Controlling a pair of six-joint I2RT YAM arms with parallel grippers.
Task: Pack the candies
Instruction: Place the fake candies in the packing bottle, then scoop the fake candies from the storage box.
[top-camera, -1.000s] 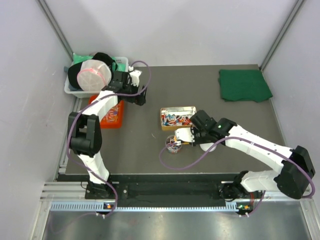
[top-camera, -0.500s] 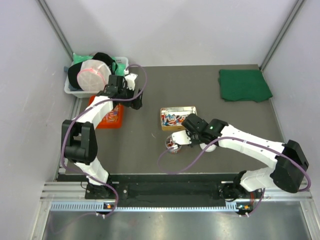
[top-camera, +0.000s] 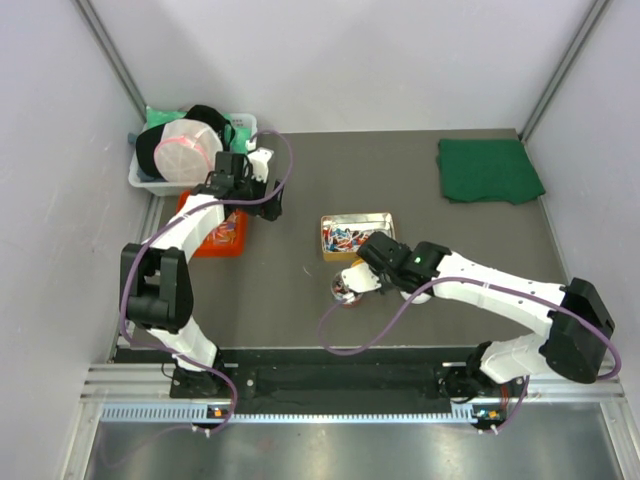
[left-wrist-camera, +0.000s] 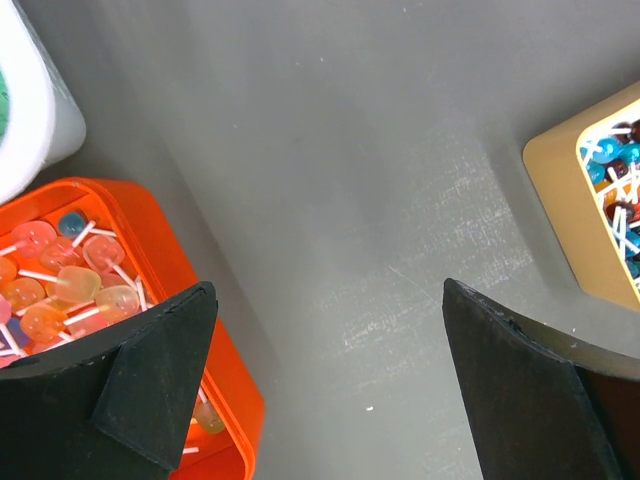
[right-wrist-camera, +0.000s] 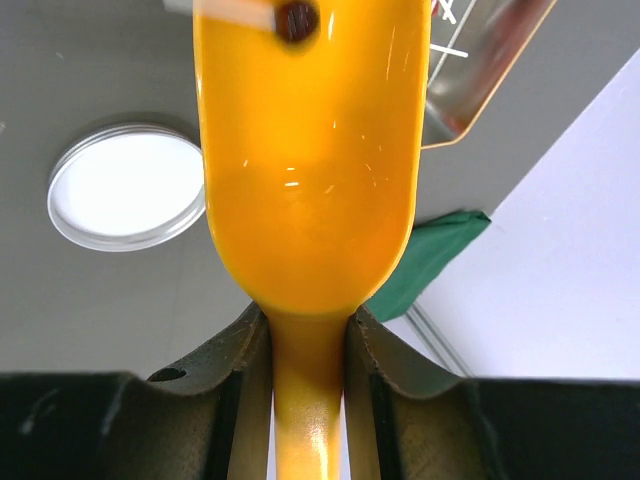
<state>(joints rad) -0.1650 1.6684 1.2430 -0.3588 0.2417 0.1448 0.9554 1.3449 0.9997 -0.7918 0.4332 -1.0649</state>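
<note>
Right gripper turned mostly in place, clamped on orange scoop handle, at 6 o'clock of the tin of candies. Left gripper fully spread, empty.

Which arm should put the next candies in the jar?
Right. The right claw grips the scoop, close to the tin of candies and the jar. The left claw is open and empty, far off by the orange tray.

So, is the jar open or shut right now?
Open: seen from above, the jar shows colourful contents with nothing covering it, and a white lid lies flat on the table.
</note>
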